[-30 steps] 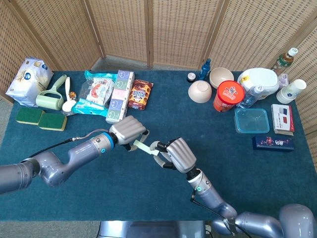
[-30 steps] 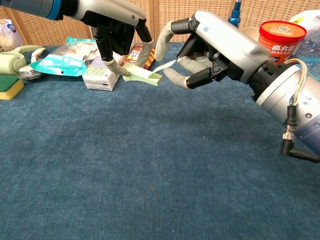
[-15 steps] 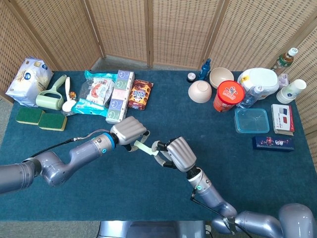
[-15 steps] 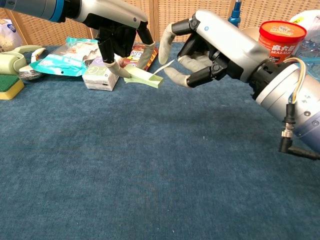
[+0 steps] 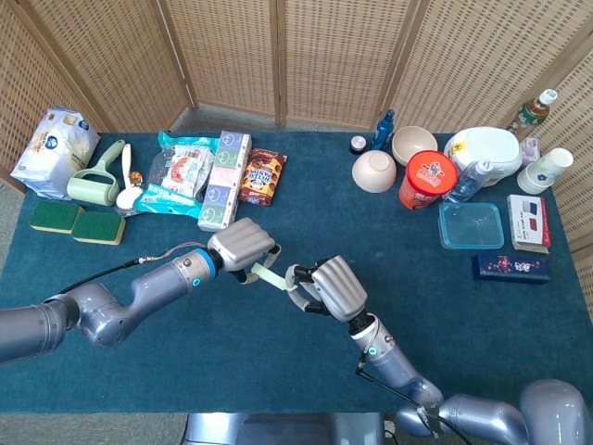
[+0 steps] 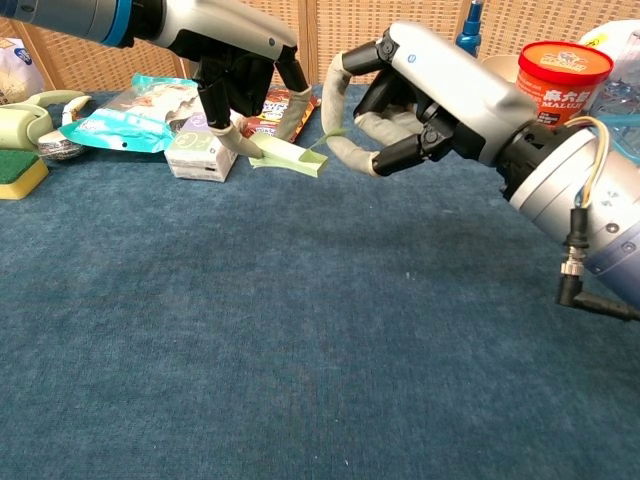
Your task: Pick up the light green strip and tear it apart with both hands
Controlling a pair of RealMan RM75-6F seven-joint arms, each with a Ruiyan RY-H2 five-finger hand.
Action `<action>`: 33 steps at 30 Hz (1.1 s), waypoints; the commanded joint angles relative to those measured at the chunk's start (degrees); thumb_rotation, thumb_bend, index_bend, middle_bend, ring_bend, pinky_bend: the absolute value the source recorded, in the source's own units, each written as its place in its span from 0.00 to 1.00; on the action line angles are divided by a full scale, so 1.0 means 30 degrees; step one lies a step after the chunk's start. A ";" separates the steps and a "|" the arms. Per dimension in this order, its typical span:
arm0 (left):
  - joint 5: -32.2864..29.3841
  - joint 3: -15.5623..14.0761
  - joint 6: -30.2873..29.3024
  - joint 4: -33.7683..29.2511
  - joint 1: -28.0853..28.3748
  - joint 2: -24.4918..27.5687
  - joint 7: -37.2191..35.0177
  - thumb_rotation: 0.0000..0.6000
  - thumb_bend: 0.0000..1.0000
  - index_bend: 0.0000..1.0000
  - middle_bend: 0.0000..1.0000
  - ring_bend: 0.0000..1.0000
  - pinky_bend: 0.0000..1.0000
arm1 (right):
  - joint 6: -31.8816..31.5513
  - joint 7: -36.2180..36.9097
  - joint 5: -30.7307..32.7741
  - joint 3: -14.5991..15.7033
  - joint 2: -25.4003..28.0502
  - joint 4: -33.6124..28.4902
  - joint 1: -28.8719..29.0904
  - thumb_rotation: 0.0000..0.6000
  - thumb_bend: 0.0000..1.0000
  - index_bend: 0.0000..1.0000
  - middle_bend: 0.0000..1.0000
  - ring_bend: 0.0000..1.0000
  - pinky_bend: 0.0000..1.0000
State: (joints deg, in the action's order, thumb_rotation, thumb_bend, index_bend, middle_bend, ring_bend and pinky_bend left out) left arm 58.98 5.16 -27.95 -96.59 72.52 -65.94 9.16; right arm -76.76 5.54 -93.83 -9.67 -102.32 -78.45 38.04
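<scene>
Above the middle of the blue worktop (image 5: 482, 324), the light green strip (image 6: 290, 157) hangs in the air between both hands. The left hand (image 5: 243, 247) pinches its left end between curled fingers (image 6: 243, 145), holding it clear of the cloth. The right hand (image 5: 332, 287) meets the strip's right end, thumb and a bent finger closing on the thin edge there, the remaining fingers curled loosely beneath. Behind the hands lie snack packets (image 5: 181, 171) and a tissue pack (image 6: 198, 153)
</scene>
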 commanded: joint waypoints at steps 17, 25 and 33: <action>0.0074 -0.0087 0.0085 0.0248 0.0065 -0.0229 -0.0094 1.00 0.46 0.72 1.00 1.00 1.00 | 0.0129 0.0194 0.0106 0.0042 0.0024 0.0052 0.0114 1.00 0.43 0.64 1.00 1.00 0.88; 0.0038 -0.0183 0.0071 0.0343 0.0093 -0.0312 -0.0015 1.00 0.46 0.72 1.00 1.00 1.00 | 0.0104 0.0378 0.0186 0.0033 0.0151 -0.0023 0.0083 1.00 0.44 0.67 1.00 1.00 0.88; -0.0120 -0.0316 -0.0052 0.0521 0.0089 -0.0438 0.0135 1.00 0.46 0.72 1.00 1.00 1.00 | 0.0016 0.0483 0.0301 0.0004 0.0337 -0.0125 -0.0019 1.00 0.45 0.69 1.00 1.00 0.88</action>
State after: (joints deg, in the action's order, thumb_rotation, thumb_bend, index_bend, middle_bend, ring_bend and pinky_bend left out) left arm 58.62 4.21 -28.09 -95.03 72.79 -67.25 9.56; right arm -76.69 6.99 -92.93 -9.64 -101.31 -78.82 37.99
